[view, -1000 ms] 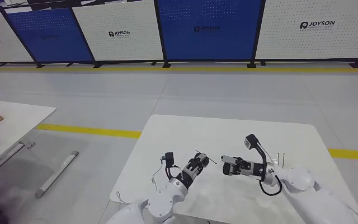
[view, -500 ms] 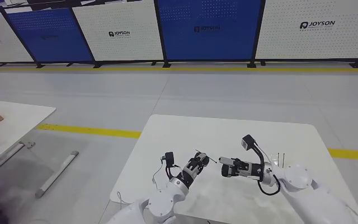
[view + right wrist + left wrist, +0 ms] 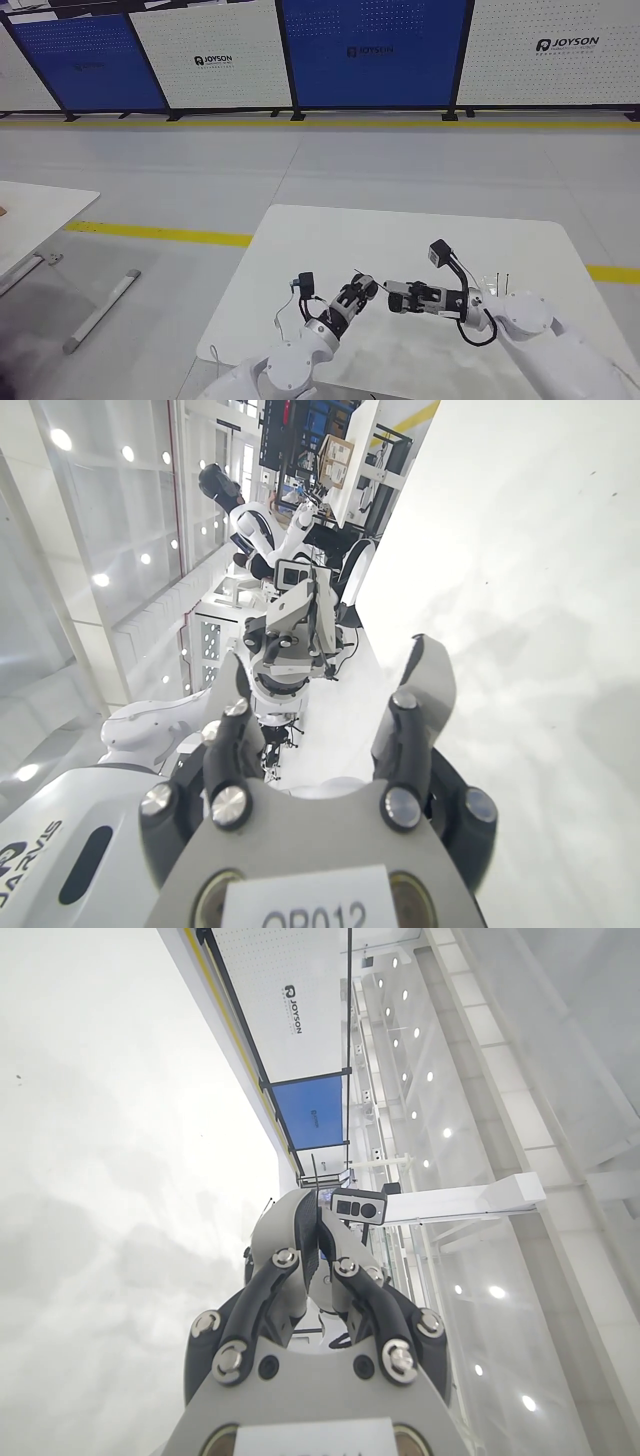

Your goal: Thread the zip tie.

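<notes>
From above, we see the left gripper [image 3: 360,290] and right gripper [image 3: 390,297] nearly meeting over the white table [image 3: 300,250]. At the left wrist, our jaws are clamped on the black zip tie [image 3: 315,1173], its end poking past them. At the right wrist, the jaws gape wide, holding nothing.

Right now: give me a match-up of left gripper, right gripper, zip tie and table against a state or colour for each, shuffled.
Column one:
1. left gripper
2. right gripper
3. zip tie
4. table

Column two:
A. white
B. open, holding nothing
C. thin black strip, clamped, its end poking out
D. shut on the strip

Pairs: 1-D, 2-B, 3-C, 4-A.
</notes>
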### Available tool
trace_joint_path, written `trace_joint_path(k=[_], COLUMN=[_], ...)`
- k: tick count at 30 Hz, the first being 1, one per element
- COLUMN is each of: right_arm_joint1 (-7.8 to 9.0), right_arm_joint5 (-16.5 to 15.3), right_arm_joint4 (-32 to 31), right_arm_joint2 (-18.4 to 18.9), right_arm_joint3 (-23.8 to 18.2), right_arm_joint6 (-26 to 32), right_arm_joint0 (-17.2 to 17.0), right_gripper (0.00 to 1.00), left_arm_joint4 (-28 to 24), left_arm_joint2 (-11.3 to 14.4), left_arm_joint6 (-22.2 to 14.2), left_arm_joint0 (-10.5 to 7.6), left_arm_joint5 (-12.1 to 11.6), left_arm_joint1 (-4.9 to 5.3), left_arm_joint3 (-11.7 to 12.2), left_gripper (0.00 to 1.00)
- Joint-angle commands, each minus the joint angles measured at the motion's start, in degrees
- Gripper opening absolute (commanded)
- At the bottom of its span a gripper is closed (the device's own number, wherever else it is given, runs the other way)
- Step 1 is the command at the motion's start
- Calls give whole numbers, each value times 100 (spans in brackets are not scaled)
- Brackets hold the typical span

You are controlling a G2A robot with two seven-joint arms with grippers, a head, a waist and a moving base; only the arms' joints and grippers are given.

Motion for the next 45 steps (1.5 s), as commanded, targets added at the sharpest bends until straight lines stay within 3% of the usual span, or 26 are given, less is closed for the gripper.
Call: trace_joint_path(k=[1,3,9,14,15,16,17,29,31,36,40,43,45], right_arm_joint1=[-12,-25,-55,-75,-79,-82,-85,-89,-89,-90,-65,-50,-44], right_arm_joint5=[9,15,60,86,87,84,86,9,9,44,260,322,456], right_arm_joint4=[-14,-32,-116,-191,-204,-206,-211,-188,-188,-202,-217,-172,-160], right_arm_joint2=[20,42,94,152,161,171,184,237,237,235,308,385,416], right_arm_joint3=[9,11,-37,-74,-82,-92,-90,-110,-110,-144,-200,-168,-122], right_arm_joint6=[9,15,18,26,33,85,103,80,80,51,394,625,778], right_arm_joint0=[-7,-18,-50,-81,-87,-94,-97,-133,-133,-171,-201,-208,-170], right_gripper=[25,14,0,0,0,0,0,0,0,0,0,0,0], left_arm_joint4=[9,35,111,152,171,218,218,218,229,487,988,769,716], left_arm_joint2=[-29,-58,-134,-201,-211,-217,-217,-217,-289,-724,-1135,-1357,-1410], left_arm_joint6=[-24,-48,-104,-153,-166,-196,-196,-196,-350,-1197,-2113,-2718,-2829], left_arm_joint0=[19,37,98,154,161,172,172,172,184,335,545,713,731], left_arm_joint5=[9,21,41,44,48,62,62,62,55,12,163,90,74], left_arm_joint1=[-14,-29,-66,-99,-104,-110,-110,-110,-101,27,187,250,261], left_arm_joint3=[-2,-2,-3,-8,-8,-6,-6,-6,48,98,42,-28,-25], left_gripper=[0,0,0,0,10,71,100,100,100,100,100,100,100])
